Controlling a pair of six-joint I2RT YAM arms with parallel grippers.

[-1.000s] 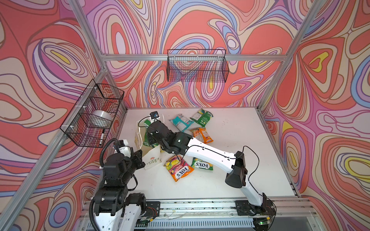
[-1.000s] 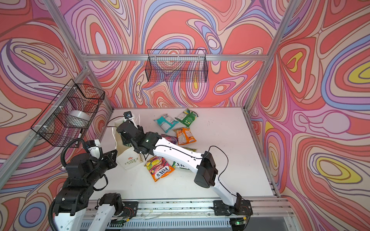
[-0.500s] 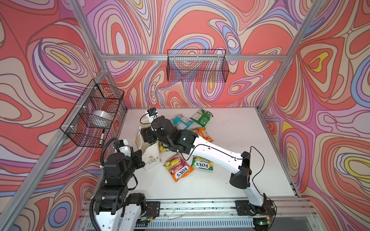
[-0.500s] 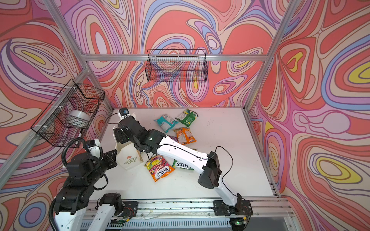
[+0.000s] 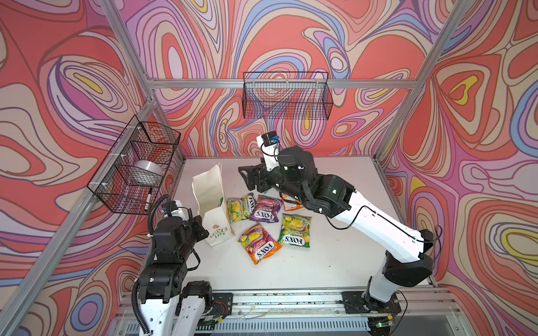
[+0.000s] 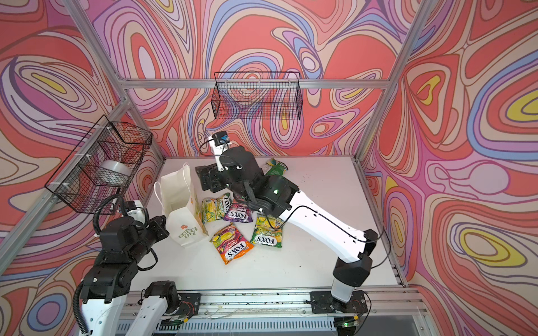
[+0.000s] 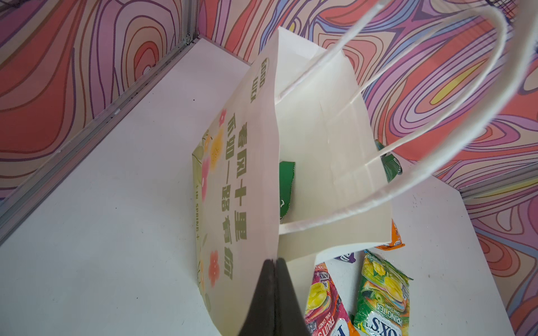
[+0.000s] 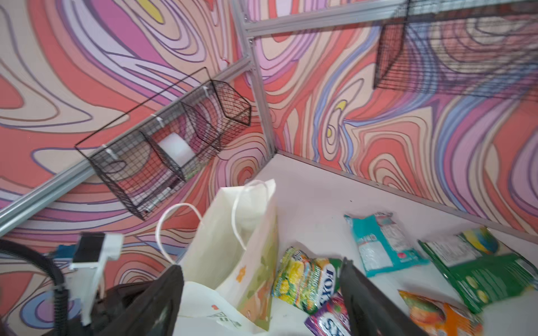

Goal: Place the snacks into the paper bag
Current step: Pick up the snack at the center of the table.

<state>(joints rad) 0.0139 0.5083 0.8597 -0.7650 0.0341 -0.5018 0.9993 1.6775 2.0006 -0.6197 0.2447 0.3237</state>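
The left gripper (image 7: 275, 270) is pinched tight on a wall of the tall white paper bag with cord handles (image 5: 214, 200), which stands upright on the white table (image 5: 334, 247) with 1 glossy green packet (image 7: 286, 186) inside. The right gripper (image 8: 262, 273) hangs spread wide and empty beside the bag's mouth. It should drop onto the crinkly yellow-green FOX'S packet (image 5: 241, 207) just beside the bag, pinch its middle, and clear the handles.
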